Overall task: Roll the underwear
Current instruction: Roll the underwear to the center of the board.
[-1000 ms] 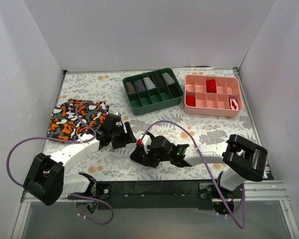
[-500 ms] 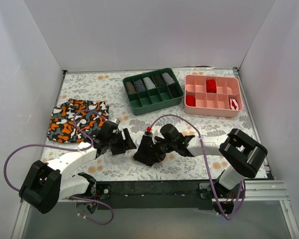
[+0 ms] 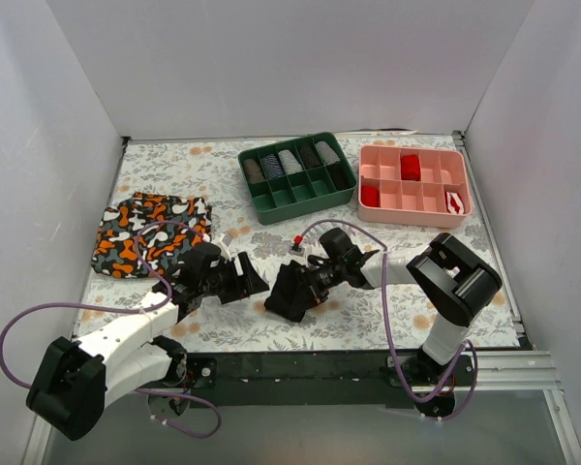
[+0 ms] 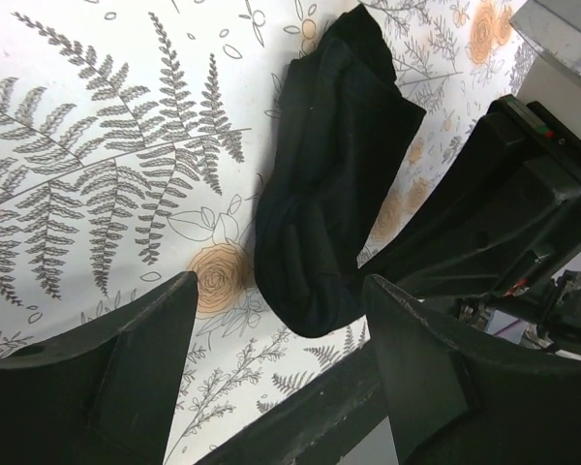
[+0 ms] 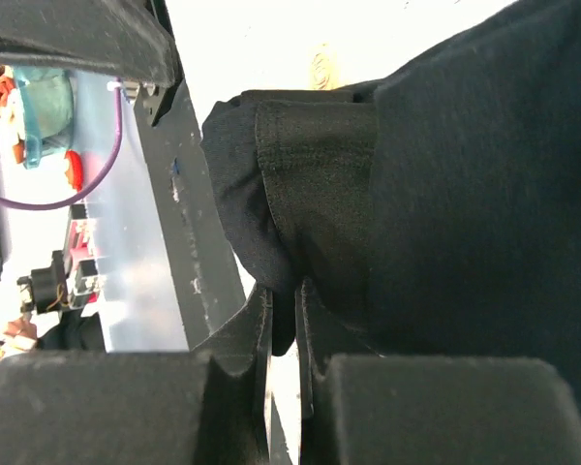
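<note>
Far left on the desk (image 3: 213, 165), close to the left edge: the patterned underwear (image 3: 145, 232), orange, black, grey and white, spread in a low heap.

Next, a bit nearer the front edge: the left hand (image 3: 244, 279), fingers (image 4: 126, 378) spread wide apart, holding nothing. Points toward the black underwear (image 3: 290, 294), just beside it.

In the middle of the desk, closer to the front edge than to the back: the black underwear, all bunched up into a dark lump. Soft folds and a stitched hem in plain sight from the right wrist view (image 5: 445, 194). From the left wrist view (image 4: 329, 184), a long dark bundle over the leaf and flower print.

Right at its right side: the right hand (image 3: 307, 286), fingers (image 5: 436, 412) pressed almost together, pinching a fold of the black cloth.

Farther back, near the back edge: the green tray (image 3: 255, 202), with striped and dark rolls (image 3: 289, 161) in its back row.

Far right, near the back right corner: the pink tray (image 3: 368, 218), with red things (image 3: 410, 166) in some of its boxes.
</note>
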{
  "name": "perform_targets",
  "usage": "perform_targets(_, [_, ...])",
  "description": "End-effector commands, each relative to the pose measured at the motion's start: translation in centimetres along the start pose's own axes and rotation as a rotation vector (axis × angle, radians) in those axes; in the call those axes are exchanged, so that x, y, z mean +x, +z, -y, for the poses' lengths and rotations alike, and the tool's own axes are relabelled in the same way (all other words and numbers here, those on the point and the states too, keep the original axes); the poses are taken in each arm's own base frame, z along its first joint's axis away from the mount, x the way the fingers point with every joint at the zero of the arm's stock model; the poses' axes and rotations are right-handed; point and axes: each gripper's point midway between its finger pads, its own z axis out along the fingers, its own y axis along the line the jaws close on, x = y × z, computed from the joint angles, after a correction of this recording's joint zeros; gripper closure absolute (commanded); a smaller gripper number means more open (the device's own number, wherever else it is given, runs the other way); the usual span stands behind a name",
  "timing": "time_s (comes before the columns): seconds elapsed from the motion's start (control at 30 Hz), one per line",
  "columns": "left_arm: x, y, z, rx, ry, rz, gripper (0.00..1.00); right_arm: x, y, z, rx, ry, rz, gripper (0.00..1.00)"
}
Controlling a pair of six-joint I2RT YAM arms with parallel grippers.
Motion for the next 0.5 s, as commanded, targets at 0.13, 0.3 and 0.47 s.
perform_targets(0.13, [-0.3, 0.3, 2.5, 0.057, 0.065, -0.046, 0.31, -0.3, -0.1, -0.2, 0.001, 0.101, -0.048, 0.99])
perform_targets(0.3, [-0.1, 0.2, 2.4, 0.060, 0.072, -0.047, 0.31, -0.8, -0.3, 0.5, 0.026, 0.183, -0.035, 0.99])
perform_targets(0.47, [0.2, 0.2, 2.2, 0.065, 0.090, -0.049, 0.31, -1.0, -0.6, 1.5, 0.003, 0.262, 0.003, 0.99])
